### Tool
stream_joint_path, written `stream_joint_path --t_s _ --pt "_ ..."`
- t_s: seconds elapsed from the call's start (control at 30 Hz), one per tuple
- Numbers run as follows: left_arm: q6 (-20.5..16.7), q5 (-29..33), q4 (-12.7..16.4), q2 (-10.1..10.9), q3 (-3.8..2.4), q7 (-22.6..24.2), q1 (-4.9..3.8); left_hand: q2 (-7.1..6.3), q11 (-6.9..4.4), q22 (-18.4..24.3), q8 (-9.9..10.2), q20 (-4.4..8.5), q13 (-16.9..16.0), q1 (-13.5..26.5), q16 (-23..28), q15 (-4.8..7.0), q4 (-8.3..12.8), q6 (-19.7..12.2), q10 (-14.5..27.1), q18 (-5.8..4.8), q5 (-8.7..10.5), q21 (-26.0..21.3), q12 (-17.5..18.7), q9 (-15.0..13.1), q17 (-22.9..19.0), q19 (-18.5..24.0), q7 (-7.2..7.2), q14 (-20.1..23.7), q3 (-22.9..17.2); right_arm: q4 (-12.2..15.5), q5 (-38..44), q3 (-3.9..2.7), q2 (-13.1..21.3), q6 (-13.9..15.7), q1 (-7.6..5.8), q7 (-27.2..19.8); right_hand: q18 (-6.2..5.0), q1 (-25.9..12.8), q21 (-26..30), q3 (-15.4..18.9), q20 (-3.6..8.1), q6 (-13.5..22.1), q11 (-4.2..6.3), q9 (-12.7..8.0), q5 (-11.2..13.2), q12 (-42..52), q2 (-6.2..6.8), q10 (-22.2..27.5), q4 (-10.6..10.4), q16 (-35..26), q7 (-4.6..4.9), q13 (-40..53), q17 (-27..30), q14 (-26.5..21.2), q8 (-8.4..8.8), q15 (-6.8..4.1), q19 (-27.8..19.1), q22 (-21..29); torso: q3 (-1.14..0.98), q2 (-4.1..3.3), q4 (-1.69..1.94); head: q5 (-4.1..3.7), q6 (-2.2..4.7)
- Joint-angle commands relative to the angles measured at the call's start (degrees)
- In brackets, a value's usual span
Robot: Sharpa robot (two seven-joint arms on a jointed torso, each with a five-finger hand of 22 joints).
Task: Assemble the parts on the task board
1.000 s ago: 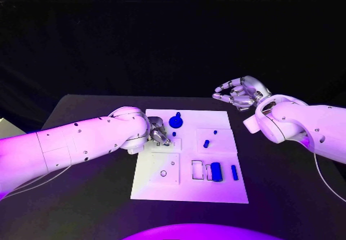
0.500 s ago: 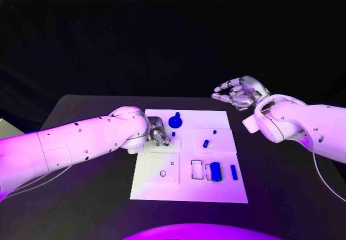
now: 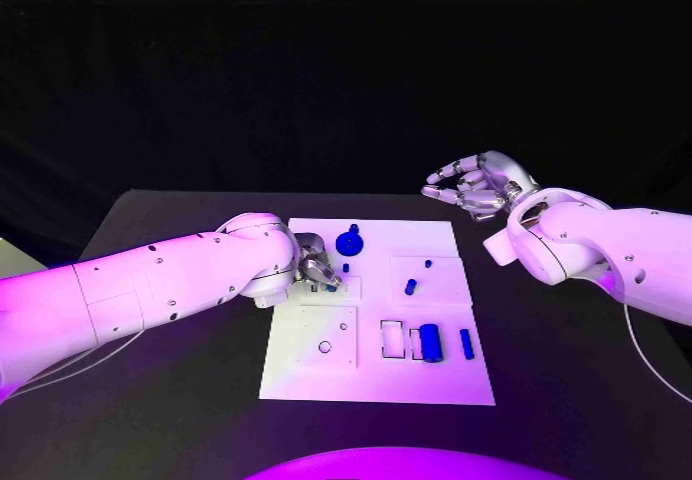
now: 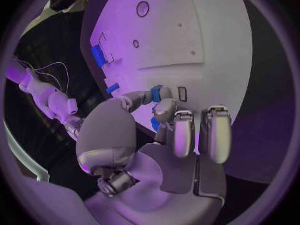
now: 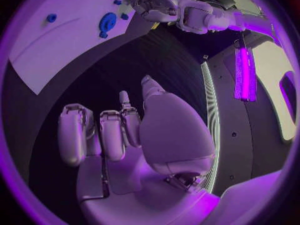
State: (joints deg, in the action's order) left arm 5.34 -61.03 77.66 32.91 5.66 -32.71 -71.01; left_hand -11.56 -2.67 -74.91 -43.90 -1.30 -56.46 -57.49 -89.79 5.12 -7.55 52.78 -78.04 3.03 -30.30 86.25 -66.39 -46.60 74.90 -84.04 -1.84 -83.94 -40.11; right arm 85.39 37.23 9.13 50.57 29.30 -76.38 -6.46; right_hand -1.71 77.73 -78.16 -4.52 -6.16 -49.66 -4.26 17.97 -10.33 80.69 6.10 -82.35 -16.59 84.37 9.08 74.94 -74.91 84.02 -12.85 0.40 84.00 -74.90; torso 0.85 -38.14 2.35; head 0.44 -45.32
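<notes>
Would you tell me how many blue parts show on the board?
7: knob far, three small pegs mid-board, one at the left hand's fingertips, cylinder and bar near; more may hide under the left robot hand.

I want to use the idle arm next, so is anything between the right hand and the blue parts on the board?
Nothing visible does. The right hand hangs beyond the task board's far right corner, holding nothing; bare black table lies between it and the nearest blue parts. The left hand works across the board.

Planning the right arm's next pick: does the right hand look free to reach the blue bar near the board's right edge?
Probably yes. The right hand hovers empty beyond the board, and nothing lies over the blue bar; the left hand works at the opposite side.
</notes>
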Motion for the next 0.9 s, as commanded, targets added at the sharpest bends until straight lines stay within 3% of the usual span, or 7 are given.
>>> stream_joint_path --t_s 0.03,0.9 --pt "1.52 0.77 -0.03 -0.27 0.16 0.05 0.22 0.43 -0.14 -6.03 0.43 0.33 -0.10 0.35 -0.21 0.45 1.11 0.36 -0.35 -0.95 0.06 -0.05 -0.40 -0.06 15.10 -0.16 0.80 -6.06 -0.69 0.04 0.53 -0.01 -0.01 -0.81 0.03 -0.40 -1.15 0.12 0.20 -0.22 0.37 0.45 0.00 0.09 -0.35 -0.27 -0.38 0.41 0.05 -0.15 0.06 6.47 -2.75 2.85 -0.31 -0.53 0.57 -7.21 0.01 0.01 0.02 -0.15 -0.11" --pt "1.49 0.77 -0.76 -0.58 0.16 0.03 0.22 -0.43 -0.17 -6.05 2.29 0.43 -0.46 1.38 -0.21 0.50 -4.44 1.68 -0.23 -0.95 0.37 -0.20 -0.53 -0.67 15.10 -0.22 0.88 -6.06 9.36 -0.05 0.55 -0.01 -0.06 -0.82 0.04 -0.57 -1.17 -0.25 0.35 -0.07 0.37 0.53 -0.02 0.10 -0.31 -0.33 -0.42 0.46 -0.10 -0.19 0.07 6.40 -2.74 2.86 -0.41 -0.53 0.55 -7.12 0.04 0.02 0.03 -0.51 -0.21"
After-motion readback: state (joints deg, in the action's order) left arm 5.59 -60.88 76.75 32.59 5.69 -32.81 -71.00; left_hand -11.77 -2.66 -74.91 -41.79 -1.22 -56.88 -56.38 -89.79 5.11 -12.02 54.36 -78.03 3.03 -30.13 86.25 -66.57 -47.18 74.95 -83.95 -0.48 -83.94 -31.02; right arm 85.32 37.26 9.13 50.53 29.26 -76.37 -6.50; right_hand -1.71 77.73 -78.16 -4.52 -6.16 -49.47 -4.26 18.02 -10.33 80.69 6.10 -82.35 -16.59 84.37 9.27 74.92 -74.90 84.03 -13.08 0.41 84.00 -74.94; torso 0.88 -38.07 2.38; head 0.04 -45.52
